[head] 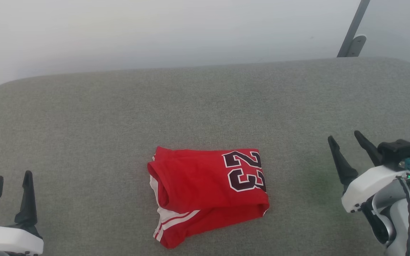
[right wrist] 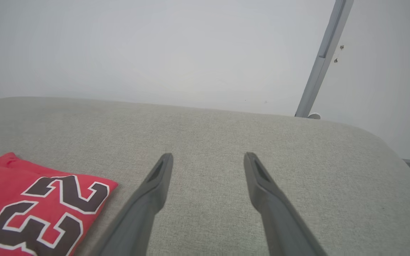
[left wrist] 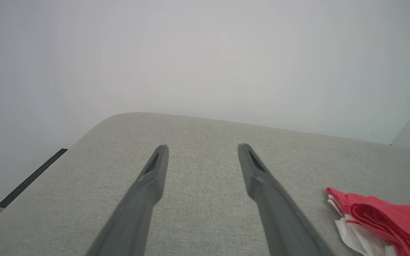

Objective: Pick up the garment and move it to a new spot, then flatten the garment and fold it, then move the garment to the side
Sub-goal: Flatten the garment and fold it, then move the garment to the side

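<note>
Either side of folded garment [head: 198, 192], poised with left gripper [head: 13, 176] and right gripper [head: 343, 136] spread wide, empty; risks unfolding it if pinching 1 layer.

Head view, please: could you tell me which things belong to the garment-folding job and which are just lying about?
Job in hand:
- red "23" jersey T-shirt, lying folded
- left claw, open, clear of it
- right claw, open, clear of it

Just there:
- grey fabric surface under the shirt
- grey metal post
- white wall
</note>
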### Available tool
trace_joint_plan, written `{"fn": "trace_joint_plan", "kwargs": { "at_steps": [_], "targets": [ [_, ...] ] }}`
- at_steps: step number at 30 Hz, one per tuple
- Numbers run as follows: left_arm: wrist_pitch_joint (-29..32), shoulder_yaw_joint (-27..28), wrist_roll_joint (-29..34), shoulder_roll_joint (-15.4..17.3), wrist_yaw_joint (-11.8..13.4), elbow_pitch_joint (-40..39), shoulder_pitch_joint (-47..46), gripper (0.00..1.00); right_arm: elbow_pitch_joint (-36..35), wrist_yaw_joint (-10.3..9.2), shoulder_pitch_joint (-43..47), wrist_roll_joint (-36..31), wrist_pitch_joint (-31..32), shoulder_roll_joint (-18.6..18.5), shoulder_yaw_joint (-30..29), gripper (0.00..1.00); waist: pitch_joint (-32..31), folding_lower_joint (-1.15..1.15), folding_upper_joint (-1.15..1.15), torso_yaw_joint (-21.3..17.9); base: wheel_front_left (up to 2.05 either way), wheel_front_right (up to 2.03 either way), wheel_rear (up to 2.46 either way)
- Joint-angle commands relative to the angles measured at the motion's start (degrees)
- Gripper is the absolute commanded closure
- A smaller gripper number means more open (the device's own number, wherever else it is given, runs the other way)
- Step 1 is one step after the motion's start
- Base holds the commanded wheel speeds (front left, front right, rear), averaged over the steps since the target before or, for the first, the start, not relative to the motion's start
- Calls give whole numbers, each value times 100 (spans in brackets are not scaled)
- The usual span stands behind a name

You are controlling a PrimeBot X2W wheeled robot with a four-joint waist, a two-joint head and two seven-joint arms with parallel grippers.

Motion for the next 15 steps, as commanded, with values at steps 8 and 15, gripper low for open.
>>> {"fn": "trace_joint_plan", "kwargs": {
  "at_steps": [8,15],
  "targets": [
    [-21,-69,-37,77,-10,23,-9,0,31,1,136,56,-35,87,-10,0,12,0,0,48,0,0,0],
    [-21,-164,-47,95,-10,46,-114,0,-50,1,63,248,326,155,253,0,101,0,0,217,0,0,0]
  ]
}}
